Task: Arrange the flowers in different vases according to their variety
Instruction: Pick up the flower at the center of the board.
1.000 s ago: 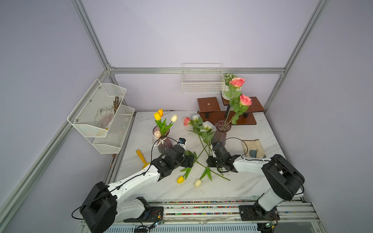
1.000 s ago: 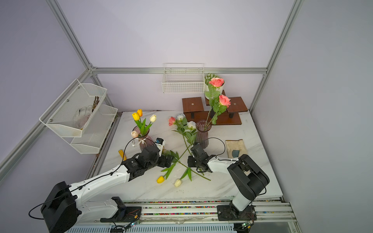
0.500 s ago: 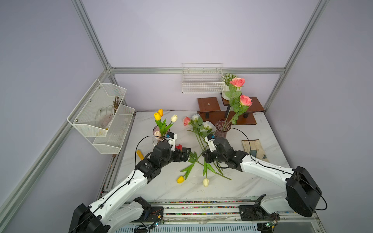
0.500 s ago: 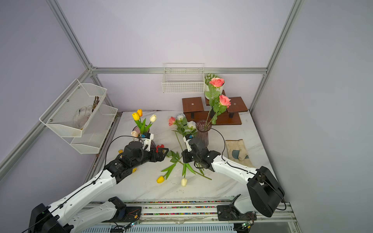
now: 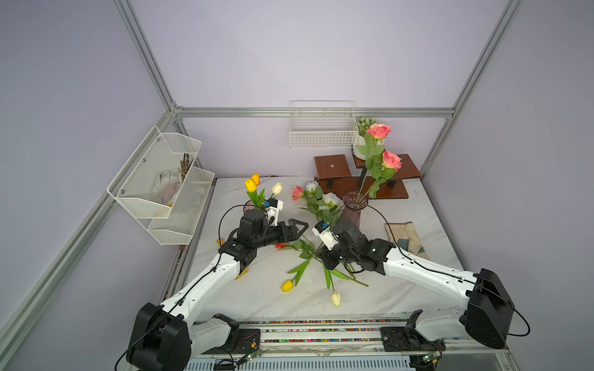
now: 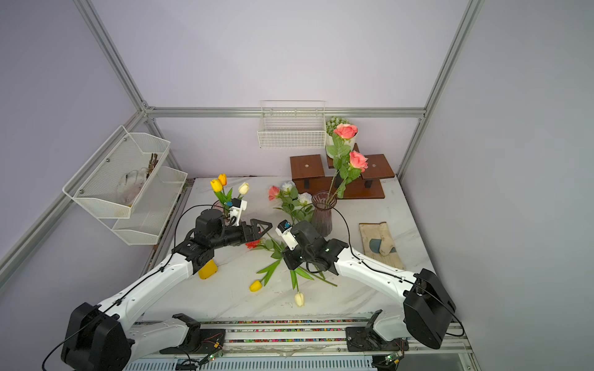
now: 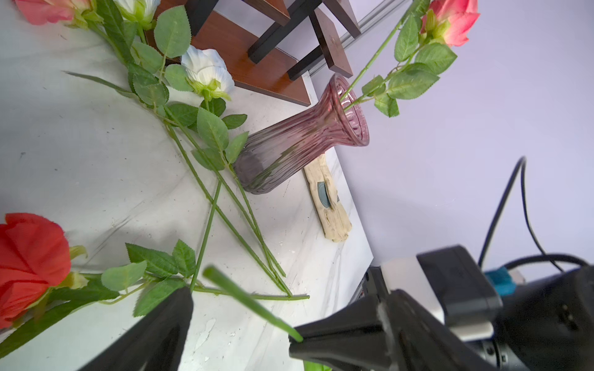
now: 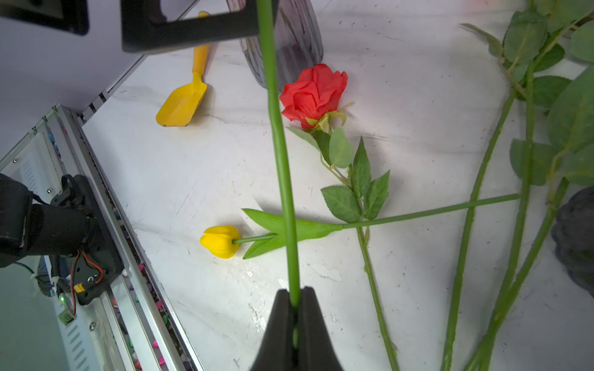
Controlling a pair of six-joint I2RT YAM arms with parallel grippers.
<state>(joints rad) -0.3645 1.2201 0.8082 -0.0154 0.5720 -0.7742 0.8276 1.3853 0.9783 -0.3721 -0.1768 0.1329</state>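
The right gripper (image 8: 294, 298) is clamping 1 tulip stem (image 8: 279, 144), offering it across. The left gripper (image 7: 238, 321) is hovering wide open, empty, around its end. Next: closing there.

No legible text or labels

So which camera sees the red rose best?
The right wrist view: the red rose shows its whole bloom and leaves. The left wrist view cuts the bloom off at the edge. In both top views it is just a small red speck.
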